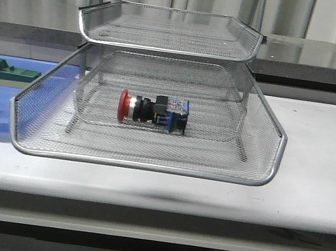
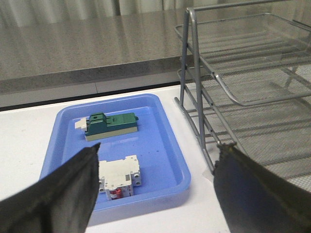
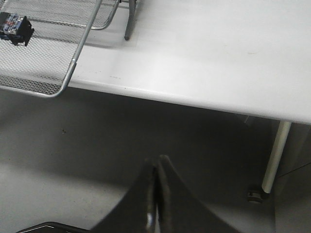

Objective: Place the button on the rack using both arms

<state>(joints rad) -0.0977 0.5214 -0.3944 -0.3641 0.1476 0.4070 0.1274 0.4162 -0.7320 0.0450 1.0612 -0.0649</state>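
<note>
- Look at the front view first: the button (image 1: 152,111) lies on its side in the pulled-out tray of the rack (image 1: 143,160), roughly in the middle of the mesh floor, its red cap pointing to the left and its blue rear block to the right.
- Nothing touches the button; you can see no arm or gripper in the front view.
- The tray holding it juts forward past the table (image 1: 312,188) edge, and the tier above it sits further back with nothing in it.
- Your left gripper (image 2: 155,189) has its two dark fingers (image 2: 58,194) spread wide with nothing between them. It points almost level towards the blue tray (image 2: 167,145) from in front of it.
- In that blue tray you see a green-and-beige block (image 2: 111,125) further from the fingers and a white boxy part (image 2: 119,178) nearer to them, the two lying apart.
- The blue tray rests on the table just beside the rack's legs.
- Your right gripper (image 3: 156,194) has its fingertips pressed together with nothing caught in them. It hangs off the table, over the grey floor (image 3: 73,145).
- In the right wrist view the button's blue end shows at the tray's corner, well apart from that gripper.
</note>
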